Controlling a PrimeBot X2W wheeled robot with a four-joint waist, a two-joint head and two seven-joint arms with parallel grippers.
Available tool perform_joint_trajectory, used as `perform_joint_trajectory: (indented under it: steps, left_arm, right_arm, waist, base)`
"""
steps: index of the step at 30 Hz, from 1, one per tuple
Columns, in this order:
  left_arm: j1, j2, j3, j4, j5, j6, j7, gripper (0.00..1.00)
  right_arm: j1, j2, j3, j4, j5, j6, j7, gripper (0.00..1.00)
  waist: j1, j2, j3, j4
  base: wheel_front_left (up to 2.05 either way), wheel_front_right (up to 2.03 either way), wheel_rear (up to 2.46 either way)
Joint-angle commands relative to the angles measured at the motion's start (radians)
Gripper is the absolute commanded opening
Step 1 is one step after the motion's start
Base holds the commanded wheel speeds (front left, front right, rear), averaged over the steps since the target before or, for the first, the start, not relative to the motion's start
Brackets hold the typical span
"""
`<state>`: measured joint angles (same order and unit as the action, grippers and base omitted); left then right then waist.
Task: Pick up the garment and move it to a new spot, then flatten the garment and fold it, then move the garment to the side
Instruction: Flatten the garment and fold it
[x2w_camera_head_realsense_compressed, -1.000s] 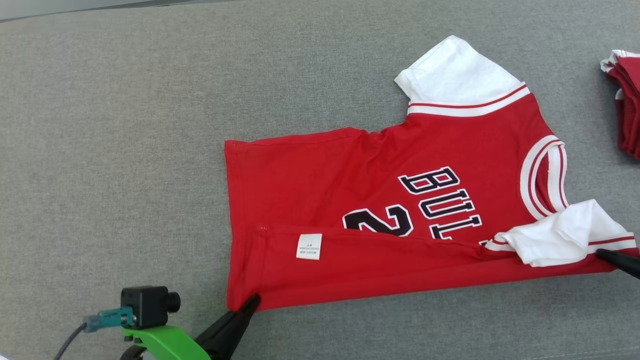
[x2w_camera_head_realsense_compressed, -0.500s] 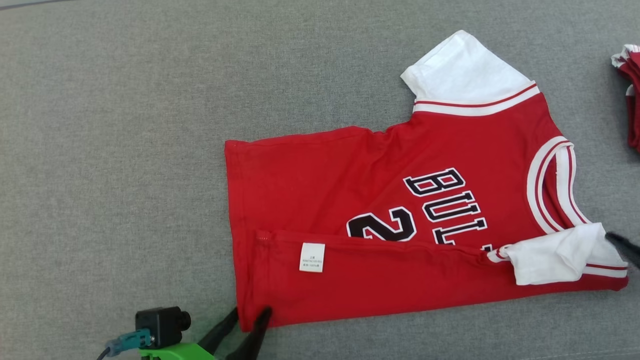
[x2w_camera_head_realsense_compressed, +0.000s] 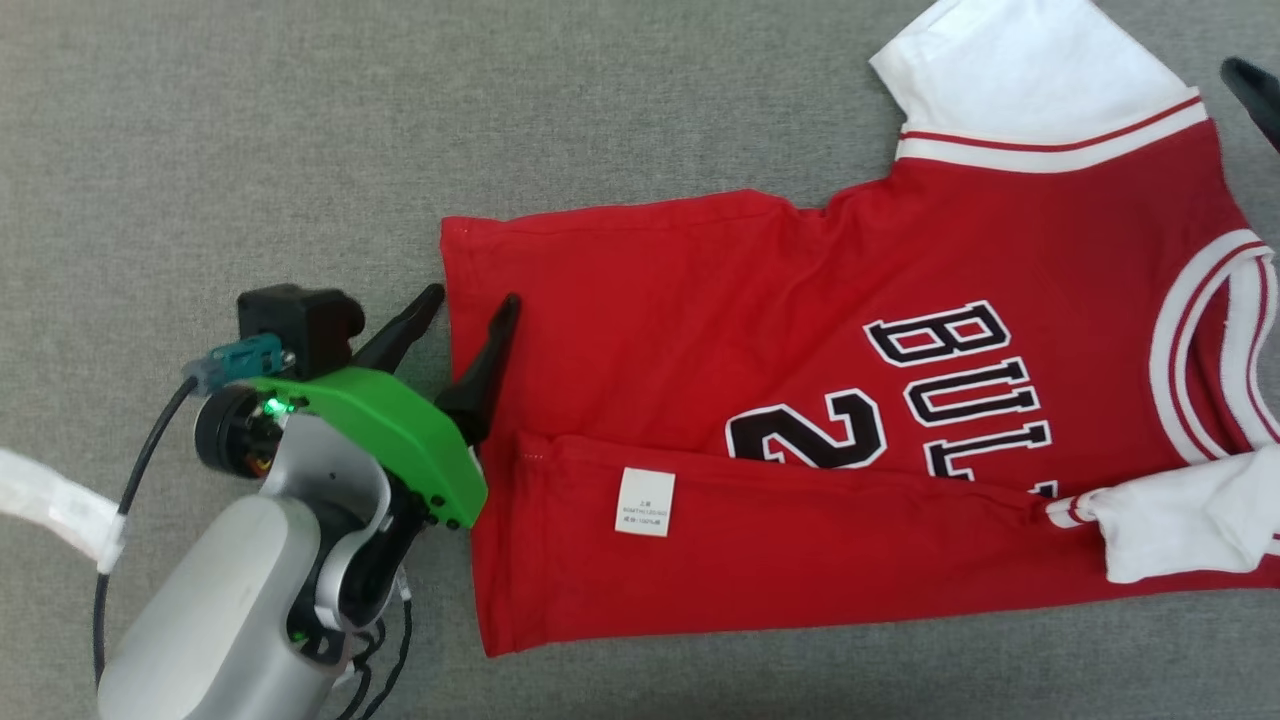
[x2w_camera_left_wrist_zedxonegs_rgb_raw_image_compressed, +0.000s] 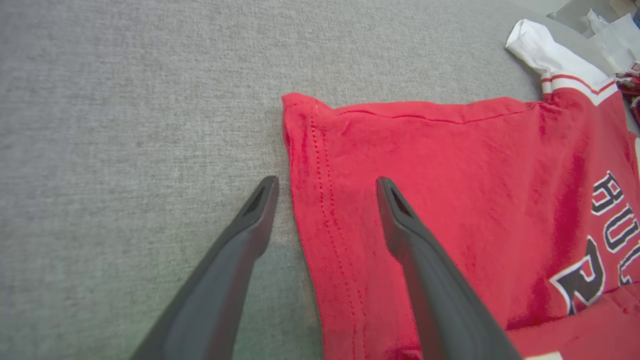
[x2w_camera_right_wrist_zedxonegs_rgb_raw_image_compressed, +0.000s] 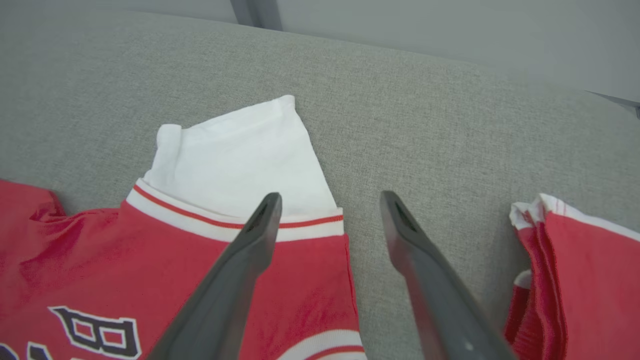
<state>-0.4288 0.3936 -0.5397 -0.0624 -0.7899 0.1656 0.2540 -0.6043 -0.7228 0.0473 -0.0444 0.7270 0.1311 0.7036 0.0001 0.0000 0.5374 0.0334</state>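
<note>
Left tool (x2w_camera_head_realsense_compressed: 473, 295) spread open, straddling the hem of the jersey (x2w_camera_head_realsense_compressed: 800, 300); I can't confirm contact. Jersey flat, near side folded over. Right tool (x2w_camera_right_wrist_zedxonegs_rgb_raw_image_compressed: 331, 196) open too, at the edge of the white sleeve (x2w_camera_right_wrist_zedxonegs_rgb_raw_image_compressed: 235, 155), which points toward the far edge of the worktop (x2w_camera_right_wrist_zedxonegs_rgb_raw_image_compressed: 425, 125).

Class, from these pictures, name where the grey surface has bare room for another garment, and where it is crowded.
Bare: the wide grey surface left of the jersey, past the left gripper; the narrow strip along its near edge. Crowded: the right, where the right gripper hangs over the white sleeve beside a folded red stack.
</note>
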Motion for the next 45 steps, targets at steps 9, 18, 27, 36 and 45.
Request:
perform_joint_trajectory:
  steps: [9, 18, 27, 36, 45]
  left_arm:
    - [-0.163, -0.076, -0.064, 0.188, 0.021, -0.071, 0.028, 1.00]
    - [-0.176, -0.105, -0.102, 0.224, -0.031, -0.153, 0.058, 0.09]
    - [-0.186, -0.113, -0.087, 0.223, -0.047, -0.165, 0.030, 0.00]
    - [-0.165, -0.066, -0.017, 0.133, -0.013, -0.127, -0.077, 0.00]
    - [0.066, -0.032, 0.043, -0.090, -0.047, -0.051, -0.185, 0.00]
  right_arm:
    - [-0.307, 0.059, 0.158, 0.229, -0.100, -0.001, 0.052, 1.00]
    - [-0.344, 0.068, 0.241, 0.322, -0.071, -0.001, 0.098, 1.00]
    - [-0.379, 0.054, 0.282, 0.324, -0.040, -0.001, -0.067, 0.00]
    - [-0.345, -0.024, 0.288, 0.245, 0.065, -0.001, -0.246, 0.00]
    - [0.041, -0.109, 0.195, 0.058, 0.178, -0.001, -0.464, 0.00]
  waist:
    - [-0.0001, 0.0000, 0.140, 0.137]
    - [-0.0001, 0.0000, 0.127, 0.123]
    - [-0.0001, 0.0000, 0.113, 0.102]
    - [-0.0001, 0.0000, 0.022, 0.051]
    - [-0.0001, 0.0000, -0.111, -0.035]
  base:
    - [0.00, 0.00, 0.00]
    - [0.00, 0.00, 0.00]
    - [0.00, 0.00, 0.00]
    - [0.00, 0.00, 0.00]
    - [0.00, 0.00, 0.00]
